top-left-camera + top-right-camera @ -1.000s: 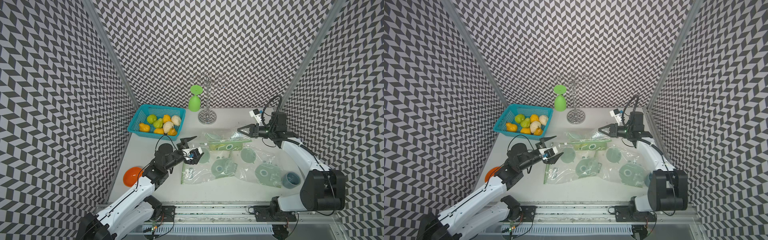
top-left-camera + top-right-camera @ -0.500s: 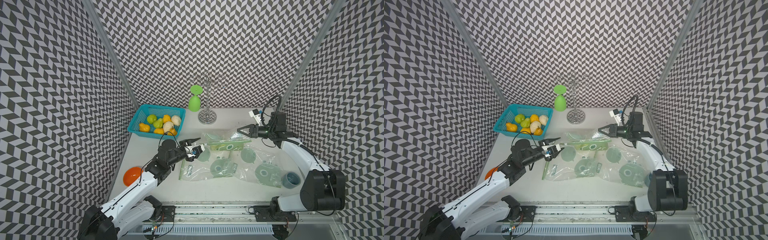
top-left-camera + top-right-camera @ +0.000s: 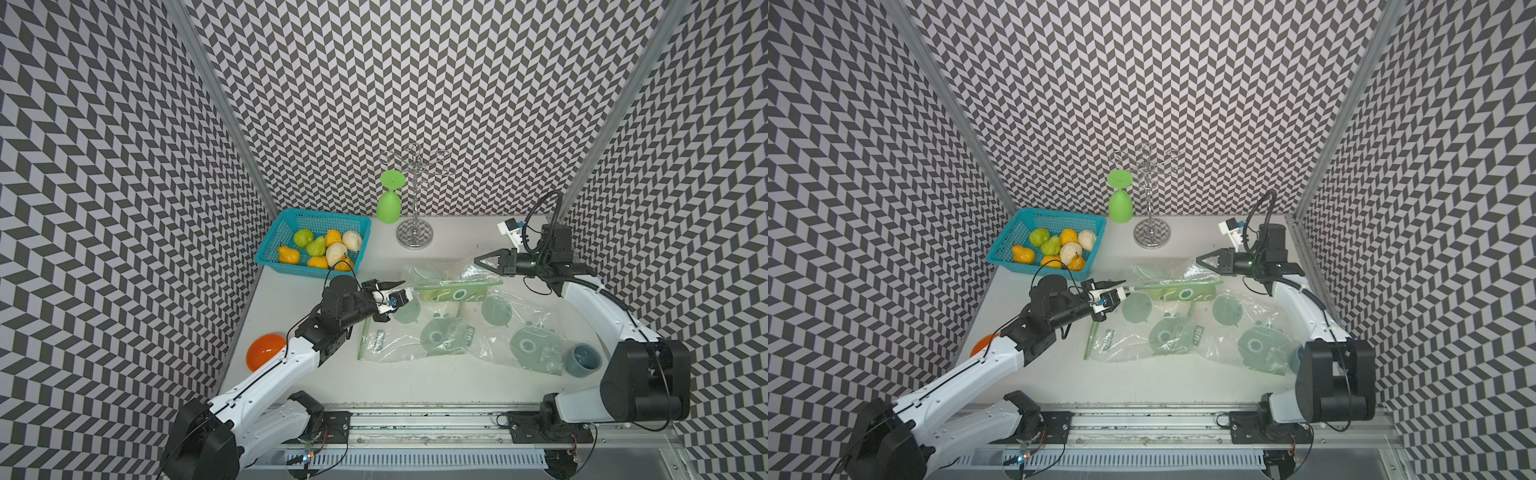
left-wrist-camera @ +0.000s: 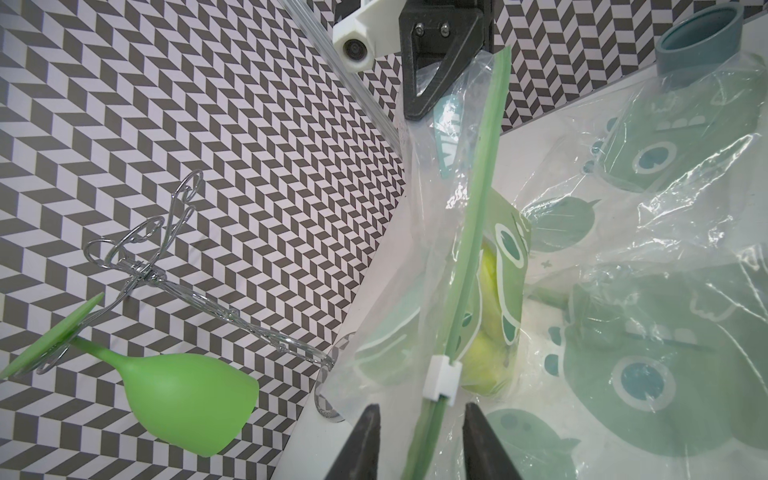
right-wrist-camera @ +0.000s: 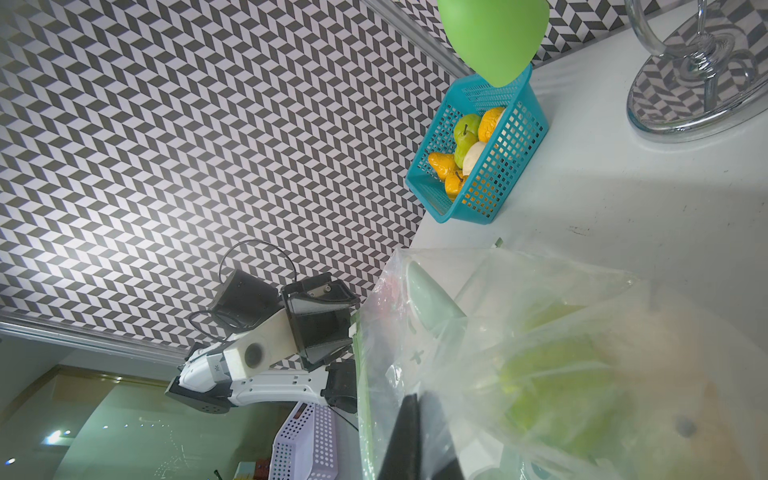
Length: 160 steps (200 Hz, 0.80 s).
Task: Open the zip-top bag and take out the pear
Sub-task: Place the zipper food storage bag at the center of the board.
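- Progress: opening judged not yet begun; zip-top bag (image 3: 451, 291) is held up by its top edge between both arms, pear (image 4: 484, 357) inside
- Right gripper (image 3: 478, 262) is clenched on 1 end of that edge
- Left gripper (image 4: 419, 409) stands parted, jaws either side of the zip strip (image 4: 482, 174), just short of the white slider (image 4: 443, 376)
- Strip's long axis runs from 1 gripper to the other, across the table
- Remaining: grip slider, draw it along, extract pear

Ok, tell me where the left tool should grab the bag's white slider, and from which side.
Pinch the white slider across its two flat faces, coming along the green zip strip from the left tool's end. The right tool holds the zip-top bag up, so the strip stands on edge, both faces exposed.
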Each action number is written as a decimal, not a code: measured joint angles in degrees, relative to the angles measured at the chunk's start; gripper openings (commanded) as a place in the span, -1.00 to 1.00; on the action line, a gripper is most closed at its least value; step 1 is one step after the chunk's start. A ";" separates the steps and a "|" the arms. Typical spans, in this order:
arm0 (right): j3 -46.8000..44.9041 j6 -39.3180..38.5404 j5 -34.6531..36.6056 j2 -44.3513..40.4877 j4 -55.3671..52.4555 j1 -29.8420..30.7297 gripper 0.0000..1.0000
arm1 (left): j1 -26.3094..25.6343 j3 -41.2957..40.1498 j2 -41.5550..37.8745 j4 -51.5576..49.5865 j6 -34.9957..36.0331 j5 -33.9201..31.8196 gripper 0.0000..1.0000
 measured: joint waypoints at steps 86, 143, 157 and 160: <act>0.02 -0.04 0.50 0.00 -0.11 0.00 -0.98 | -0.61 1.55 1.31 -2.34 0.44 0.09 -1.00; 9.68 -6.34 14.82 -1.03 -9.94 1.81 0.01 | -0.63 9.07 3.34 -8.48 0.37 0.83 -1.00; 10.54 -7.65 18.32 -3.21 -10.16 2.78 0.08 | -0.63 11.47 4.48 -10.23 0.24 1.14 -1.00; 10.60 -7.96 18.99 -3.74 -10.23 3.08 0.09 | -0.63 12.11 4.81 -10.75 0.22 1.25 -1.00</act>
